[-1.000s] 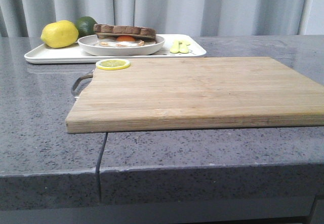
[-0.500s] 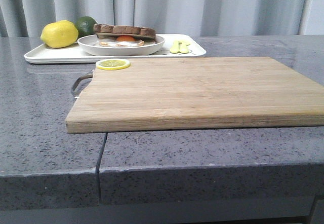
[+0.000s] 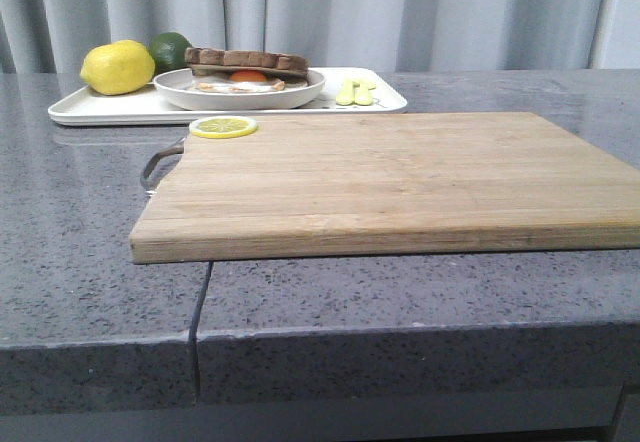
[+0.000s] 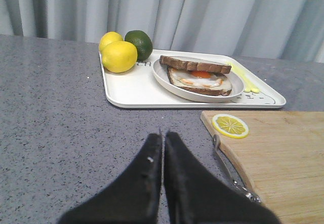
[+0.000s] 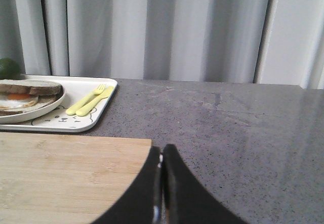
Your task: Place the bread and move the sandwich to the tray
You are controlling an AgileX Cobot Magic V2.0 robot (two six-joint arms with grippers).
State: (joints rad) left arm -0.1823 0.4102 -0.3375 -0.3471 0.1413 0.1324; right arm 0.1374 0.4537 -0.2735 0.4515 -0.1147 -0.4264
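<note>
Grey speckled stone worktop; all items below rest on it or on one another.

Item: flat white rectangular tray with rounded corners and low rim, at the far left of the worktop; small line drawing on its near corner, seen from my right wrist.

Item: shallow round white plate, standing on the tray; in it the sandwich, a fried egg with orange yolk between two slices; the top piece is the square slice of bread with dark brown crust, lying flat over the egg, its pale face not visible.

Item: two yellow lemons and one dark green lime, together on the tray's far left end, beside the plate.

Item: pale yellow plastic fork and knife, side by side on the tray's right end.

Item: large wooden cutting board with metal handle, nearer than the tray; a lemon slice on its far left corner.

My left jaws: closed together, holding nothing, above bare worktop left of the board.

My right jaws: pressed closed, holding nothing, above bare worktop right of the board.
</note>
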